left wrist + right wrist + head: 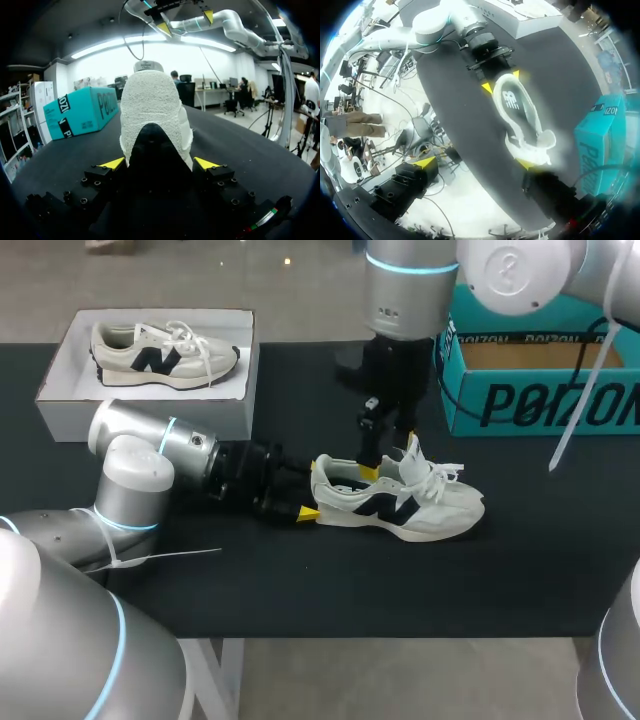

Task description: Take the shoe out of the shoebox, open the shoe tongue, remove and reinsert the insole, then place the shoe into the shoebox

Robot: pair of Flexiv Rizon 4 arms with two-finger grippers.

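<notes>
I have the shoe (400,502) lying on its sole on the desk (300,585), toe toward my right and out of the white shoebox (70,405). My left fingers (111,164) stand wide and pinch its heel from both sides. My right fingers (424,162) are spread wide and hold nothing. They hang over the shoe's opening, with one tip close by the raised tongue. The insole (512,100) appears to sit flat inside.

My main worry is the loose laces (440,475). If the right fingers come down off line, a tip could snag a loop and drag the whole shoe. The heel pinch is my only anchor, so a hard pull on the tongue or insole might swing the toe round or slip the heel free. The insole may also curl or catch under the tongue as it comes out.

By my count:
- Two shoes, this one and a matching one (165,355) lying in the white shoebox.
- Two boxes, the white one and a teal box (540,405) at the far right.
- Two arms.
</notes>
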